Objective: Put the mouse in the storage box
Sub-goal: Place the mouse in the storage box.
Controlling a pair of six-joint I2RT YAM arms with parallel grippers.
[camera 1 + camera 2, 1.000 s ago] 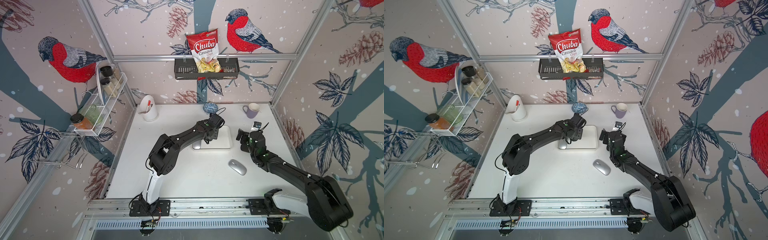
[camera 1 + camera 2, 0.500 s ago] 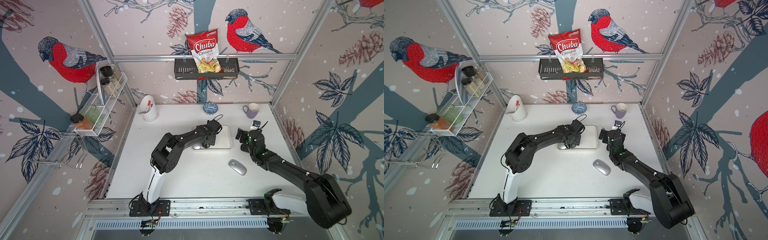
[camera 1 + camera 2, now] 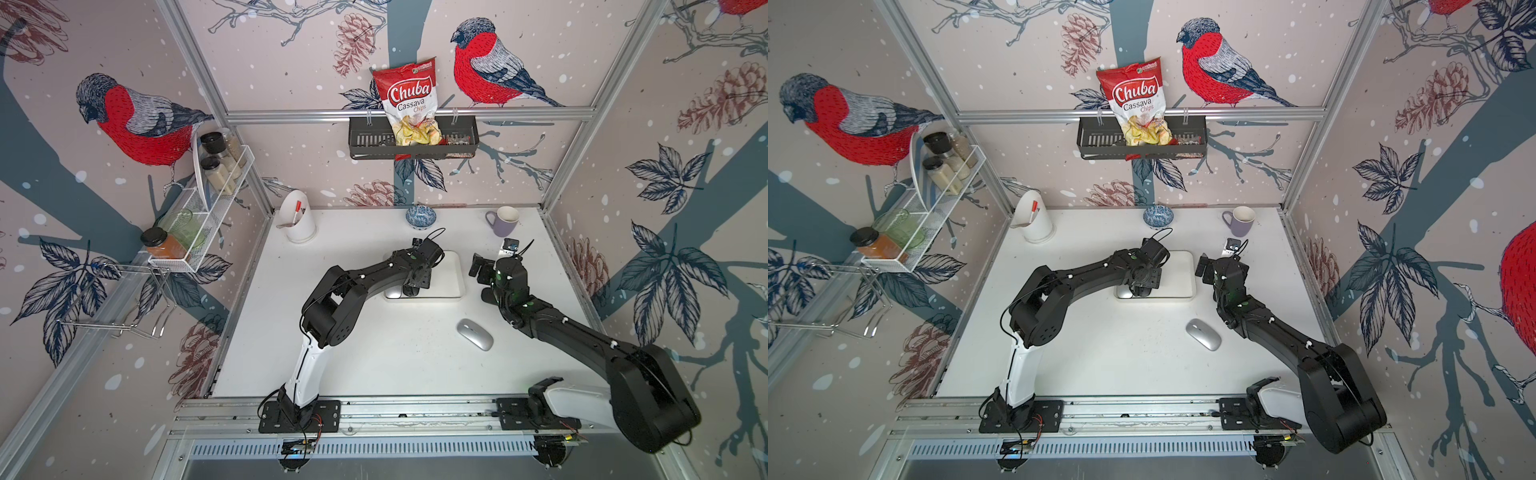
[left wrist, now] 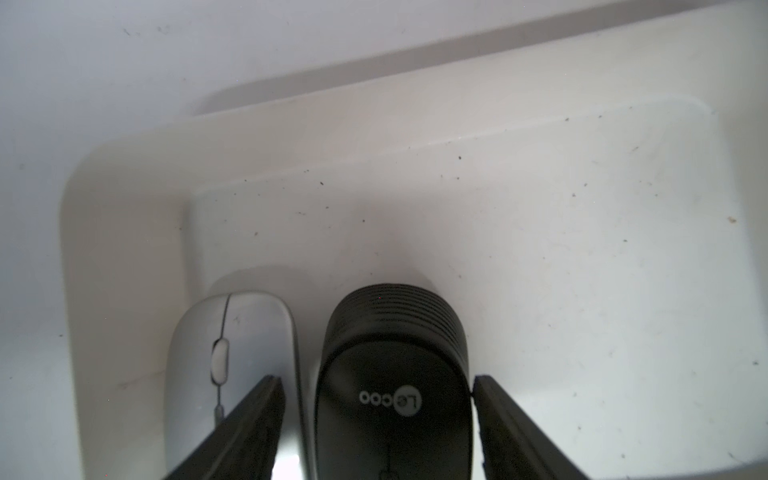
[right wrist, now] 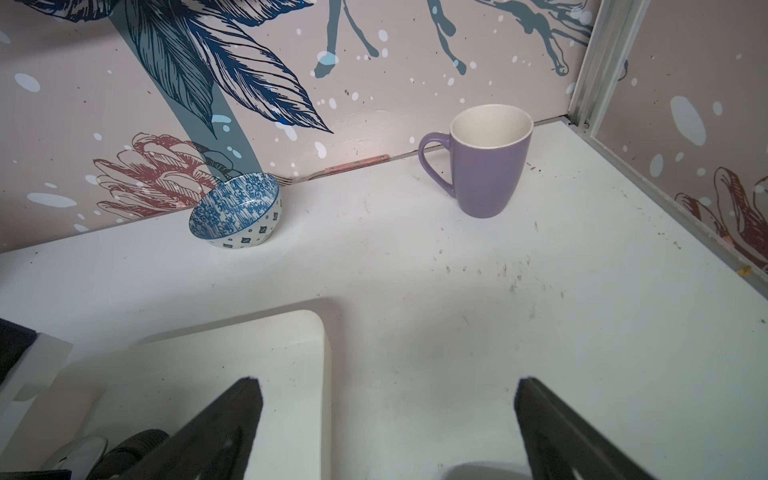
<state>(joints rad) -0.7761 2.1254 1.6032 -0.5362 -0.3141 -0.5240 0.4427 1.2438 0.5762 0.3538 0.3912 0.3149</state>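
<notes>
The storage box [image 3: 451,274] [image 3: 1183,270] is a shallow white tray at mid-table. In the left wrist view a black mouse [image 4: 390,374] lies on its floor beside a silver mouse [image 4: 237,332], close to the rim [image 4: 124,208]. My left gripper [image 4: 376,380] [image 3: 415,286] straddles the black mouse, open, with a gap showing at one finger. Another silver mouse [image 3: 475,334] [image 3: 1203,334] rests on the table in front of the box, to the right. My right gripper [image 5: 387,382] [image 3: 478,266] is open and empty, over the box's right edge.
Along the back wall stand a purple mug [image 3: 503,220] [image 5: 486,166], a blue patterned bowl [image 3: 420,216] [image 5: 235,216] and a tall white utensil holder [image 3: 300,222]. A wire rack [image 3: 199,220] with jars hangs on the left wall. A black basket [image 3: 411,141] holds a chips bag.
My left gripper has come down and forward into the box with the black mouse, and its jaws have spread apart. The right arm has barely moved.
</notes>
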